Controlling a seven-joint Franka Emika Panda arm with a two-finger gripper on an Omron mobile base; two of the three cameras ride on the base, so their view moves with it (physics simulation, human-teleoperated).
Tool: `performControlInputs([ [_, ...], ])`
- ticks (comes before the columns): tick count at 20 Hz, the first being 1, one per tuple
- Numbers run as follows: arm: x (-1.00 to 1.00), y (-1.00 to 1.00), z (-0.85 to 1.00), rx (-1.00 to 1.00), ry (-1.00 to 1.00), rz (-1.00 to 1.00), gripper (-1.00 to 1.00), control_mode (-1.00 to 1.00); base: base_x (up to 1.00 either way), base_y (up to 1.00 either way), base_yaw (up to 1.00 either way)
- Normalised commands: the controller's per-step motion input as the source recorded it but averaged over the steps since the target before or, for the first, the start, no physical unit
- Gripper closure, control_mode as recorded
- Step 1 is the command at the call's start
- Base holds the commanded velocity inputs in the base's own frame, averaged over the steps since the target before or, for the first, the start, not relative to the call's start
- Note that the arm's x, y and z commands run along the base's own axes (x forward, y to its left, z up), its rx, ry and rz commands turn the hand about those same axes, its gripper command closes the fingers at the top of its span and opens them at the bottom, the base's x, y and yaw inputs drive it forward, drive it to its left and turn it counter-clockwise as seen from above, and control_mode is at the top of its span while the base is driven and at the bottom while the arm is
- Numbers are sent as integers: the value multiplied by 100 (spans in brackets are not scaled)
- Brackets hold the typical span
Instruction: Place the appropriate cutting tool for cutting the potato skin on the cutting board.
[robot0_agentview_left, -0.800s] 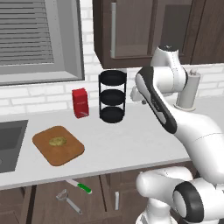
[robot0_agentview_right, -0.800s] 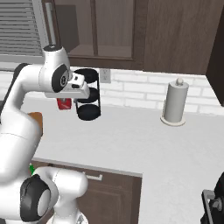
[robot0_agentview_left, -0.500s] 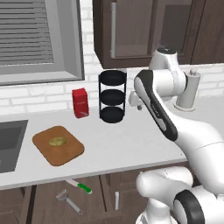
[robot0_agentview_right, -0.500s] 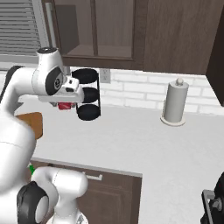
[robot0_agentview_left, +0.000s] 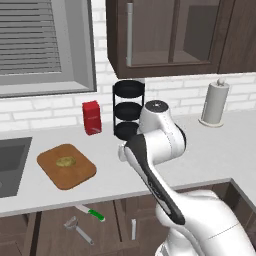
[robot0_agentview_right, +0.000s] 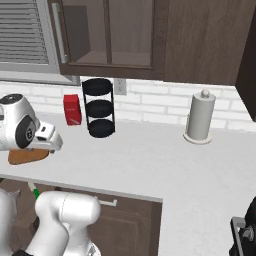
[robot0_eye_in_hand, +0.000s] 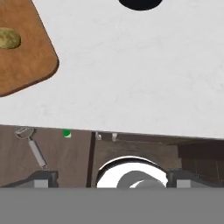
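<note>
I have the gripper (robot0_eye_in_hand: 111, 178) spread wide, gripping nothing, above the counter's (robot0_agentview_left: 210, 150) front edge.
Landmark cutting board (robot0_agentview_left: 66, 166): potato (robot0_agentview_left: 65, 161) lies on it; peeler (robot0_agentview_left: 76, 228) sits below its near edge, down by the cabinet fronts, beside the green-handled knife (robot0_agentview_left: 90, 213); black tiered rack (robot0_agentview_left: 128, 109) stands behind-right.
</note>
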Motion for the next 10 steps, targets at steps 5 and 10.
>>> performControlInputs([
  [5,2,100,-93,10,17,-22,-100,-100,0,0,0],
  [10,4,100,-49,19,28,-14,-100,-100,0,0,0],
])
